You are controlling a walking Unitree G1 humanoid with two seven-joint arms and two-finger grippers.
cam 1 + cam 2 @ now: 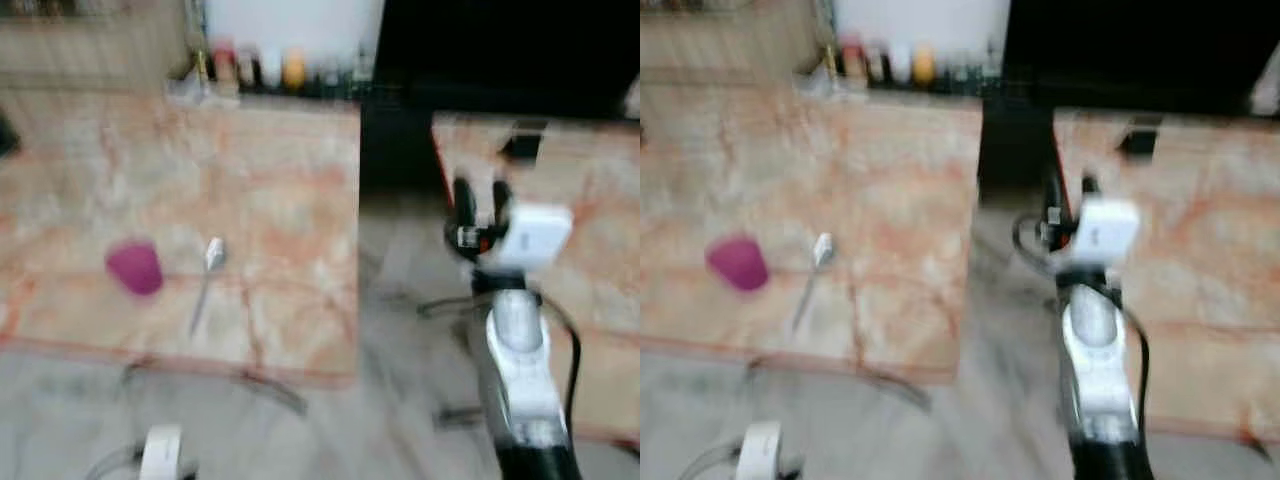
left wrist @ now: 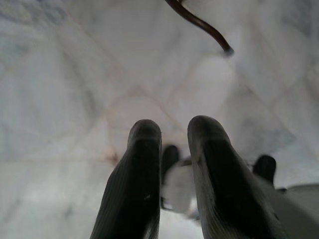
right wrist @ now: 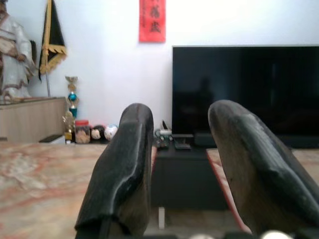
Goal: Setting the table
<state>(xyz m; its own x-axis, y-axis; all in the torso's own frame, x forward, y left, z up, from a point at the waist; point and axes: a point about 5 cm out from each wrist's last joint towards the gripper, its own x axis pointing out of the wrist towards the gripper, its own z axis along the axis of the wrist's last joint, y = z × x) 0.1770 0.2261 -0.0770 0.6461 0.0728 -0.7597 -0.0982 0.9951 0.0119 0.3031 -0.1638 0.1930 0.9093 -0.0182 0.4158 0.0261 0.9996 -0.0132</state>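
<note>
Both head views are blurred. A marble-patterned table in pink and orange stands on the robot's left, and on it lie a magenta cup and, just beside it toward the robot's right, a spoon with its bowl pointing away from the robot; the two are near each other but apart. Small jars and bottles stand in a row past the table's far edge. A second table of the same pattern stands on the right, with a strip of grey floor between the two. The right gripper is raised over that gap, its two black fingers spread apart and empty, pointing toward a dark television against a white wall with a red hanging. The left gripper hangs low over the pale floor, its fingers a little apart and grasping nothing.
</note>
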